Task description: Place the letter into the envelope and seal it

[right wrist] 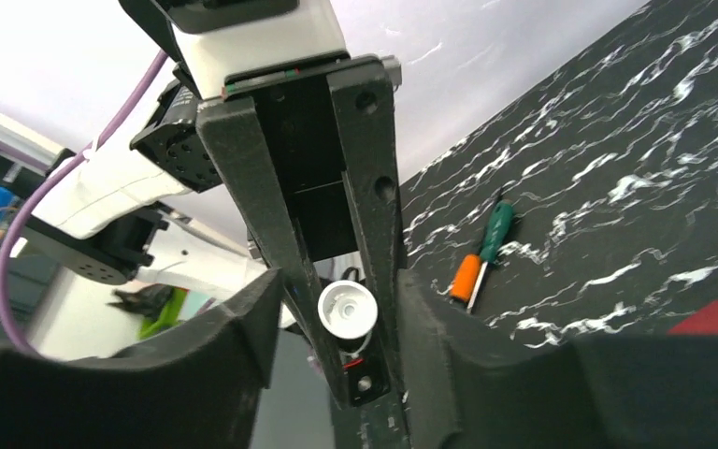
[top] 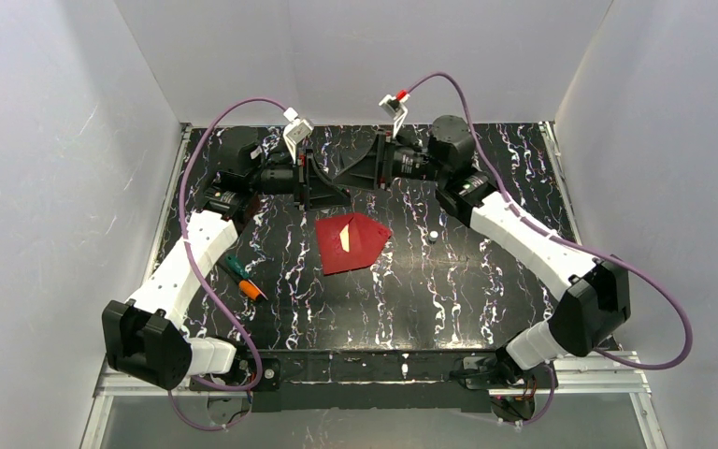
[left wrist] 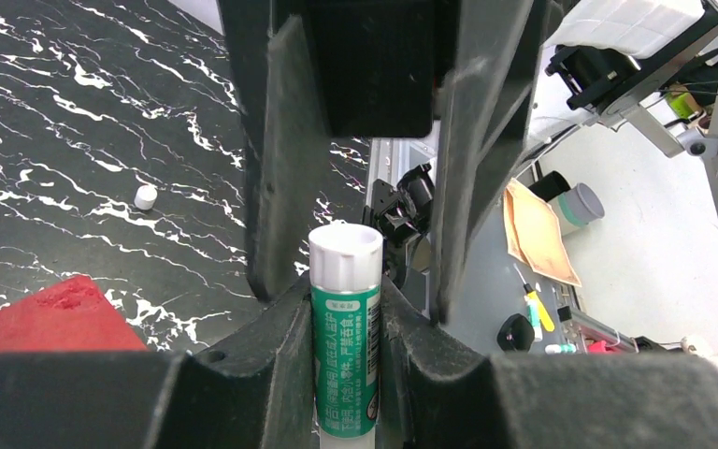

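Observation:
The dark red envelope (top: pixel 351 243) lies flat mid-table with its pointed flap toward the right; a pale strip shows on it. It also shows in the left wrist view (left wrist: pixel 51 318) and the right wrist view (right wrist: pixel 715 320). The white letter is not seen as a sheet. My left gripper (top: pixel 327 184) (left wrist: pixel 346 313) is held in the air behind the envelope, shut on a green-labelled glue stick (left wrist: pixel 346 346). My right gripper (top: pixel 363 170) (right wrist: pixel 337 313) faces it, open, its jaws either side of the stick's white end (right wrist: pixel 347 309).
A small white cap (top: pixel 435 236) (left wrist: pixel 146 196) lies on the table right of the envelope. A green and an orange screwdriver (top: pixel 243 278) (right wrist: pixel 481 253) lie at the left by the left arm. White walls enclose the black marbled table (top: pixel 449 299).

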Action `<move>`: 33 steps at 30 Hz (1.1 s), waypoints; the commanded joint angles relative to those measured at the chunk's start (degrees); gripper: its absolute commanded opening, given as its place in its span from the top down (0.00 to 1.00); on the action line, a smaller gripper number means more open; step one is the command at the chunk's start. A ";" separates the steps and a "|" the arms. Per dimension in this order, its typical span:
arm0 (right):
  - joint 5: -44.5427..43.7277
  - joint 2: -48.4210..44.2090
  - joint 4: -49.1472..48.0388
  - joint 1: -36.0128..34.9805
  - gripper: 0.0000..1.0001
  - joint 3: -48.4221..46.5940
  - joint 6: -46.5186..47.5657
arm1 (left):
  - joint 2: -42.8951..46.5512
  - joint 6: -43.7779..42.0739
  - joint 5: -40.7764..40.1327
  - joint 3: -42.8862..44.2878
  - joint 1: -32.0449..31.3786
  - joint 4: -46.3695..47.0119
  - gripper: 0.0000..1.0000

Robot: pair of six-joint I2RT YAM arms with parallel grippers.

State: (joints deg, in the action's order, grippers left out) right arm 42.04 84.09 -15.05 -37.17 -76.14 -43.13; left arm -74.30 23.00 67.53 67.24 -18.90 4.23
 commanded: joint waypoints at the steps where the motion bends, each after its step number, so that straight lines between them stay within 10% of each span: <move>1: 0.40 0.71 -1.72 -1.15 0.55 -2.74 -0.36 | 0.96 0.00 2.18 2.48 -0.18 0.60 1.00; 7: -3.13 -0.37 -15.95 -1.15 0.98 2.32 -12.55 | 1.40 -1.79 2.13 1.37 -0.24 0.60 1.00; 17: -18.63 2.78 10.43 -1.51 0.99 -4.44 -6.25 | 2.00 -11.37 -12.89 3.30 -0.18 -1.02 1.00; 24: -44.79 14.18 34.82 -3.23 0.99 -15.97 -15.75 | 4.67 -51.05 -26.77 -2.03 -0.36 -2.37 1.00; 33: -45.13 29.37 50.04 -3.35 0.99 -41.93 -33.86 | 7.57 -76.68 -41.53 -10.04 -1.64 -1.81 1.00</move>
State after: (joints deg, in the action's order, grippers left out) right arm 6.79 108.44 24.86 -43.38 -107.28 -68.84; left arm -72.79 -38.70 26.98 59.70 -18.76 0.40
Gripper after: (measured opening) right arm 0.186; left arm 0.225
